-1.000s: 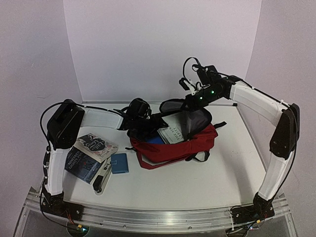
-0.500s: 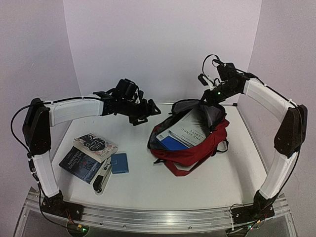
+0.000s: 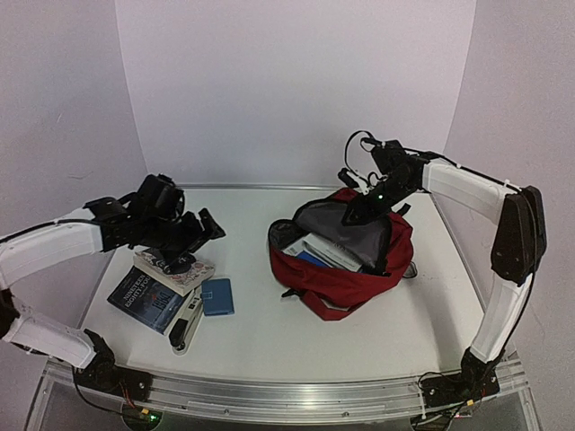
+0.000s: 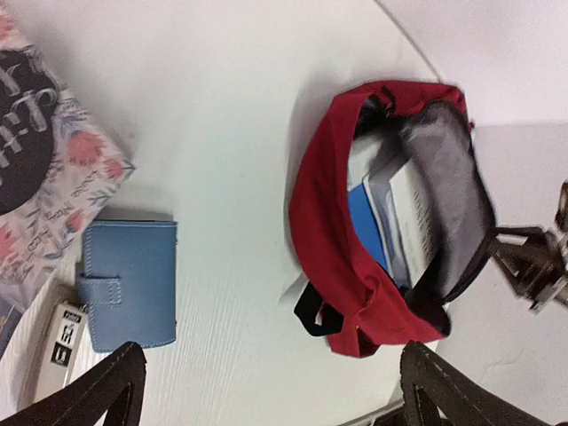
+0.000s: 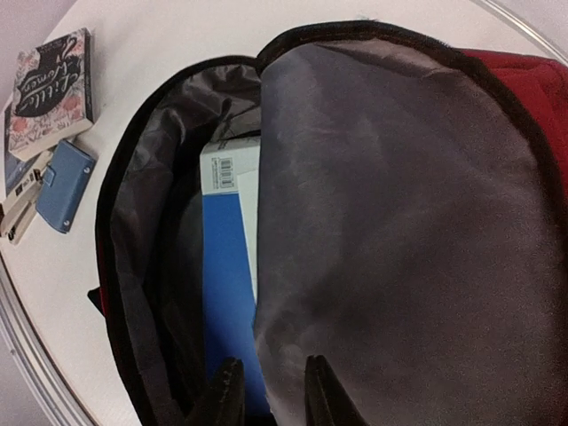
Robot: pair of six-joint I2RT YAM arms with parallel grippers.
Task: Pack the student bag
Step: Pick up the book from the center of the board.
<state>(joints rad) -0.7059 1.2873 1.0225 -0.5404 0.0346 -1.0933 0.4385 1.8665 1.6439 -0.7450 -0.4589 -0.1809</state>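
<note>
Two findings: left gripper (image 4: 271, 373) wide open, empty; right gripper (image 5: 271, 390) barely parted, hold unclear. Risk of student bag (image 3: 346, 278) mouth slumping shut once released.

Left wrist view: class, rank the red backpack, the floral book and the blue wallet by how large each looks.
1. red backpack
2. floral book, though the frame edge cuts it off, so only its visible part is ranked
3. blue wallet, clearly smallest

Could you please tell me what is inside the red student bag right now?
Inside the student bag are a blue book and a white book with a barcode. The grey flap covers the rest of them and anything deeper.
</note>
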